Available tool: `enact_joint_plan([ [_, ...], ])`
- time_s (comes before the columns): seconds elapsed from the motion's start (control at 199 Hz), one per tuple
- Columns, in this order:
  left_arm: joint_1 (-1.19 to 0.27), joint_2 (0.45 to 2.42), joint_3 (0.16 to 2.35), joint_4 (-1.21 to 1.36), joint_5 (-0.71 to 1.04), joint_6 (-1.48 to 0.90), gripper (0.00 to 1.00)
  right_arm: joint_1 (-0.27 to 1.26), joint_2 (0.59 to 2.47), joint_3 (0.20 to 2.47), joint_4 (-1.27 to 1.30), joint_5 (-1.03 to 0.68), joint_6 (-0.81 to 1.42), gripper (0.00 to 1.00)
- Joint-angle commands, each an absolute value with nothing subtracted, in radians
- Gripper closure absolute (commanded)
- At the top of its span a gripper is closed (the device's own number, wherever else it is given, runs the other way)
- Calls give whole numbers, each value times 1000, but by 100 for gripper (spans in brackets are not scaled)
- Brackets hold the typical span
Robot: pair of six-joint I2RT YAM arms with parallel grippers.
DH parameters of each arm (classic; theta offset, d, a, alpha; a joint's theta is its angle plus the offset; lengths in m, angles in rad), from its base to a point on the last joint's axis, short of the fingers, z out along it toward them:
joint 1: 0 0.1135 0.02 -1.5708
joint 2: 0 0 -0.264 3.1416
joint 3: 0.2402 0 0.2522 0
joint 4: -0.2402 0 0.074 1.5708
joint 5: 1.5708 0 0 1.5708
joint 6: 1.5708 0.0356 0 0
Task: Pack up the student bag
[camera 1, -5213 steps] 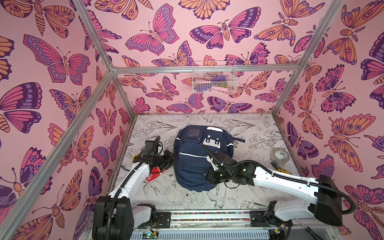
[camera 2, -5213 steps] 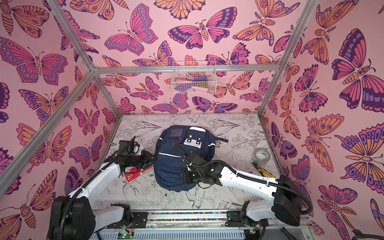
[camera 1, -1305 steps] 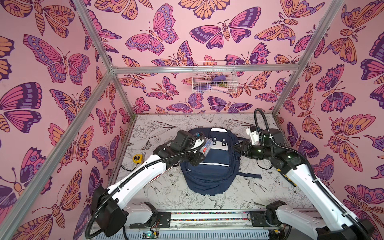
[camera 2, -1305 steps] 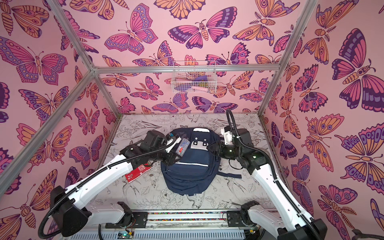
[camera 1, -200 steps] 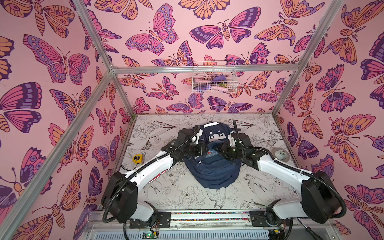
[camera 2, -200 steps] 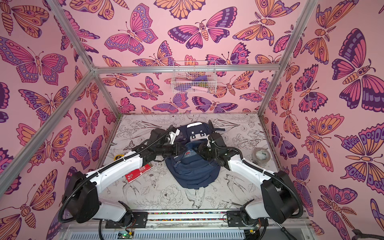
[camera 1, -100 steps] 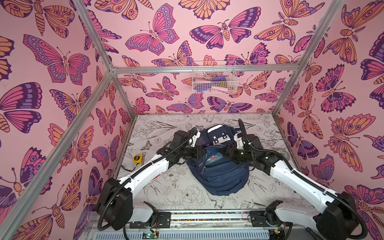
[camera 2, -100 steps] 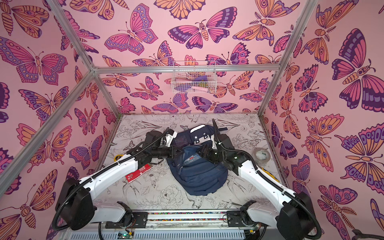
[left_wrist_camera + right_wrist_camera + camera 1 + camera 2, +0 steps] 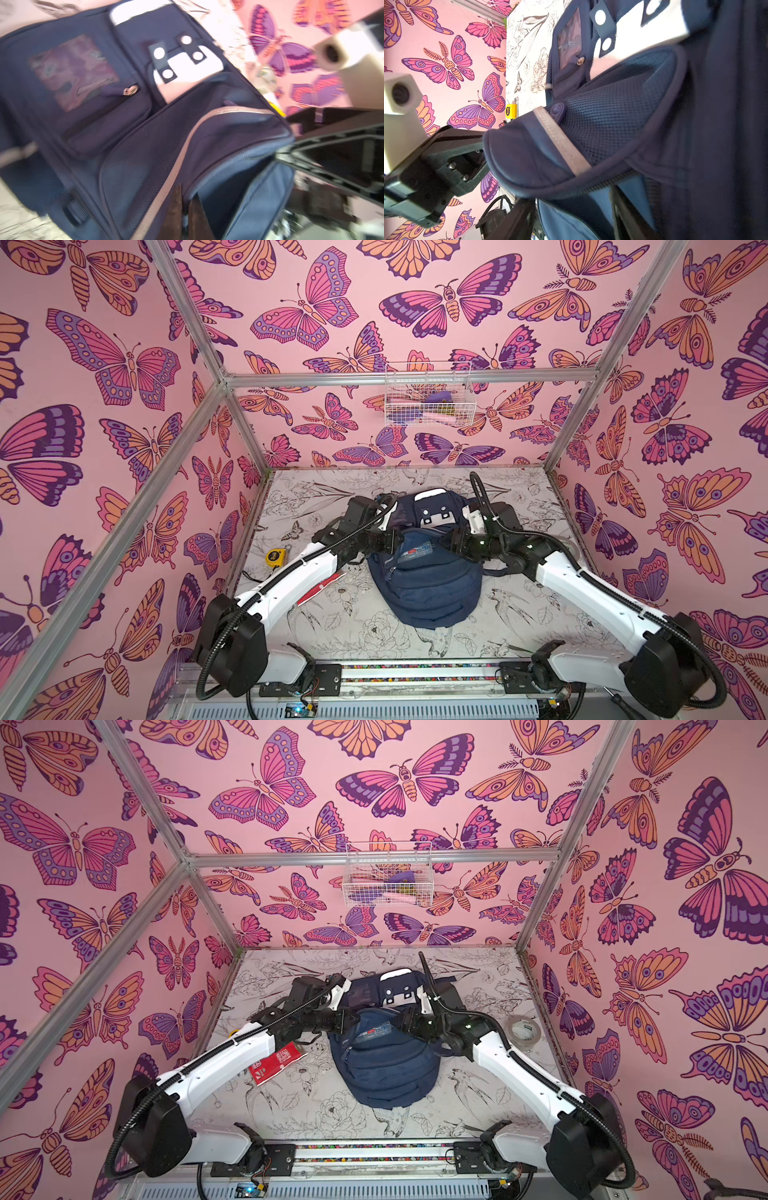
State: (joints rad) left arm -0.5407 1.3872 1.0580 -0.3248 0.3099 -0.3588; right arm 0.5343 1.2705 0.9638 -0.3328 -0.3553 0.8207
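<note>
student bag: mouth-opening step. left gripper pinches rim; right gripper jaws spread astride opposite rim. Next, likely: open left, load red packet.

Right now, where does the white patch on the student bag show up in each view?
Top view: white patch at the far end of the student bag, mid-picture.
Top view: white patch, same spot, slightly further left.
Left wrist: white patch in the upper middle, blurred.
Right wrist: white patch at the top right, cut by the edge.
Shared landmark: the clear window pocket, right beside the patch in all four.
</note>
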Motion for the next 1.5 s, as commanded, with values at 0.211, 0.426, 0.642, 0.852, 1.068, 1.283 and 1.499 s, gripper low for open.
enact_joint_plan([
  [0.211,-512,1387,1095,-370,273,-380,72,548,1277,1108,-426,-276,698,38],
  [0.426,-497,1207,1018,-464,65,-574,28,537,1239,1178,-517,-233,622,37],
  [0.642,-373,1057,952,-801,-155,-806,22,537,1257,1224,-522,-280,599,37],
  [0.852,-162,908,734,-836,0,-1019,11,537,1273,1220,-483,-313,603,38],
  [1.068,-59,850,597,-823,-2,-1141,1,536,1281,1193,-444,-343,621,38],
  [1.283,4,943,559,-738,36,-1245,18,536,1278,1168,-427,-365,636,39],
  [1.499,24,1029,547,-708,29,-1363,16,536,1278,1161,-423,-368,643,40],
])
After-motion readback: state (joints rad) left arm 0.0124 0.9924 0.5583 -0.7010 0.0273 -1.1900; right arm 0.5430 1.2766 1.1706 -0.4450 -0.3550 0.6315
